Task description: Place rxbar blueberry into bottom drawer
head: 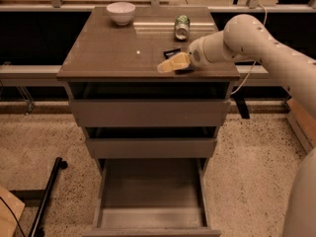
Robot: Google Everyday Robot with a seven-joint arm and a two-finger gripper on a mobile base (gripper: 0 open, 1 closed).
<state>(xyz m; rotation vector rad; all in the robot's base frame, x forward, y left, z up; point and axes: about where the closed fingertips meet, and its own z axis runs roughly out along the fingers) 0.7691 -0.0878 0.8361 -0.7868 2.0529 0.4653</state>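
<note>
Grey-brown bottom drawer [153, 194] open; rxbar blueberry [172, 53] on cabinet top [116, 48] beside hand [167, 65], grip unclear.

I saw the arm [266, 48] as a thick, smooth, off-white tube with rounded joints and a few small dark dots on its bulging elbow. It narrowed to a pale round wrist [205, 51]. The tan gripper [169, 64] sat over the front right part of the cabinet top [108, 53]. A broad pale body [302, 201] filled my lower right corner.
</note>
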